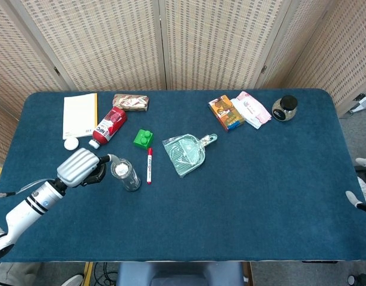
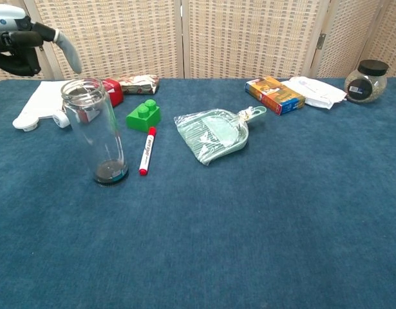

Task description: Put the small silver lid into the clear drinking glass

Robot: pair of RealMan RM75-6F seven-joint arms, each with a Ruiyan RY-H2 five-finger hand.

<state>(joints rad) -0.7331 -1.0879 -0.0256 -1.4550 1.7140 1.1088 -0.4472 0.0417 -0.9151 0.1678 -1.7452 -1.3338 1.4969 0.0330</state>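
Two hands show from the head view. The left hand (image 1: pixel 81 167) hovers just left of the clear drinking glass (image 1: pixel 124 174), holding nothing, one finger stretched toward the rim and the others loosely bent. Only pale fingertips of the right hand (image 1: pixel 354 197) poke in at the table's (image 1: pixel 260 196) right edge, so I cannot tell whether it is open or closed.

This view looks down the glass's mouth, where a pale round disc, seemingly the small silver lid (image 1: pixel 119 170), sits inside.

Counted from above, there is one of each: a notebook (image 1: pixel 80 114), a white cap (image 1: pixel 70 143) just below it, a red bottle (image 1: pixel 109 125) lying down, a snack packet (image 1: pixel 130 102), a green block (image 1: pixel 143 138), a red marker (image 1: pixel 149 165) just right of the glass, a bagged dustpan (image 1: pixel 185 154), an orange box (image 1: pixel 226 113), a pink-and-white packet (image 1: pixel 251 109) touching the box, and a black-lidded jar (image 1: pixel 285 108).

The chest view shows the glass from the side, upright, with something dark and flat at its base; the disc's colour cannot be made out here. The left hand hangs high at the upper left, a fingertip just above the rim and apart from it. The right hand does not appear. The same row of items lines the far edge, the marker lying between glass and dustpan.
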